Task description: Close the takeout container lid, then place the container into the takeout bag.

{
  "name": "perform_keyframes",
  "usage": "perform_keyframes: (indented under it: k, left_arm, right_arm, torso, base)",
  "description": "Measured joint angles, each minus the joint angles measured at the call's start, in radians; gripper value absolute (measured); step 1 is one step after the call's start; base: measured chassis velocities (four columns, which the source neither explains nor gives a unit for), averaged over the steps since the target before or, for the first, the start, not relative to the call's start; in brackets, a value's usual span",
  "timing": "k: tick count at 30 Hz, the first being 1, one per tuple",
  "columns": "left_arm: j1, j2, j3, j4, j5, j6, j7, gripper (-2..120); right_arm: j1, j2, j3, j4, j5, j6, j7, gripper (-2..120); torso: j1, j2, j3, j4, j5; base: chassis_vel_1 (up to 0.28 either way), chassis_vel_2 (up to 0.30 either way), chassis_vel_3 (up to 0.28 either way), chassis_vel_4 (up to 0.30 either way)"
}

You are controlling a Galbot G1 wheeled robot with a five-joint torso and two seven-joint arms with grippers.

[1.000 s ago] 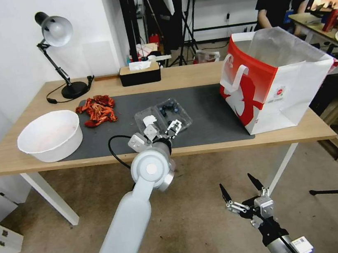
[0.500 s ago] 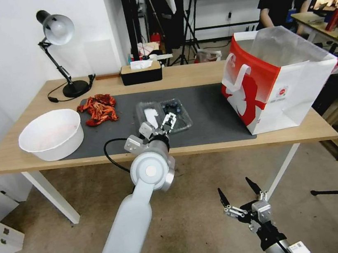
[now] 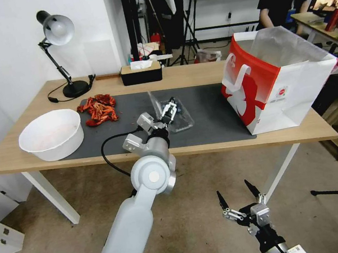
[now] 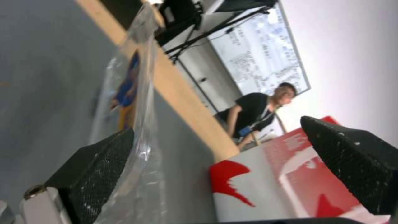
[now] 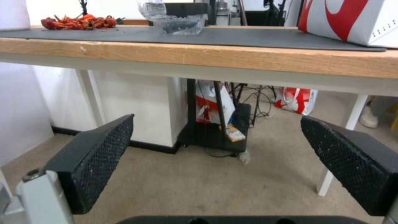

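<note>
Head view, frame centre: we see left gripper (image 3: 170, 110) fingers spread, one against raised lid (image 3: 154, 100) of takeout container (image 3: 179, 119). Right gripper (image 3: 236, 194) lower centre, fingers released, below desk (image 3: 195, 73).

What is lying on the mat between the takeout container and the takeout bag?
Nothing. In the head view, the dark mat is bare between the takeout container, with the left gripper at its lid, and the takeout bag.

No readable text in any view.
The takeout bag (image 3: 274, 87), on the table's right, bears a red logo shape and a small round red seal, its lettering too small to read.
</note>
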Motion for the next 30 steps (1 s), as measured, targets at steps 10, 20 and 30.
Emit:
perform_keyframes:
  k: [10,20,30]
  left_arm:
    - [-0.085,-0.007,0.044,0.069,-0.034,0.036,0.022,100]
    - [-0.170,-0.041,0.081,0.161,-0.073,0.099,-0.022,100]
    - [-0.209,-0.017,0.115,0.235,-0.044,0.150,-0.077,66]
  right_arm:
    - [-0.005,-0.002,0.002,0.018,0.024,-0.006,-0.010,100]
    - [0.008,-0.011,0.019,0.073,0.132,-0.054,-0.032,100]
    - [0.109,-0.095,0.081,0.178,0.474,-0.213,-0.057,100]
  torso:
    - [0.000,0.000,0.000,0.0000,0.0000]
    - [0.000,0.000,0.000,-0.0002,0.0000]
    - [0.000,0.000,0.000,0.0000,0.0001]
  base:
    - [0.000,0.000,0.000,0.000]
    - [0.000,0.000,0.000,0.000]
    - [0.000,0.000,0.000,0.000]
